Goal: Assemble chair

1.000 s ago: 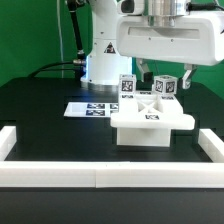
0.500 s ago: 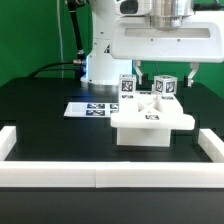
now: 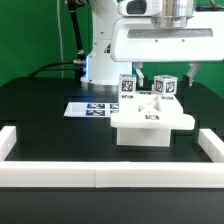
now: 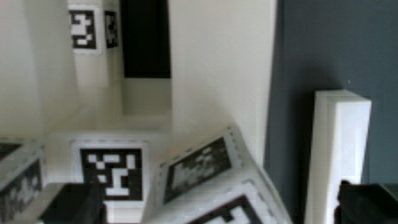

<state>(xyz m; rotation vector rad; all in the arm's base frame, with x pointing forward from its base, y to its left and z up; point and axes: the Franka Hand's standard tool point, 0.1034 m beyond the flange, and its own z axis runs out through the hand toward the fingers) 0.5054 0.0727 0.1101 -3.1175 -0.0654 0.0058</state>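
The chair [image 3: 148, 118] looks like dull white plastic. The table [image 3: 45, 130] is black and not shiny.

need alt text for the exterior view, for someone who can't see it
A partly built white chair with black-and-white marker tags sits on a black table, the robot's open gripper just above it. A marker board lies flat on the exterior view's left.

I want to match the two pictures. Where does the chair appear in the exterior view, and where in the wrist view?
Exterior view: the chair sits right of centre on the black table, directly under the arm's white wrist block, with two tagged posts rising behind its slab.
Wrist view: the chair fills most of the picture, seen close from above.
Shared landmark: the square black-and-white marker tags on its white blocks.
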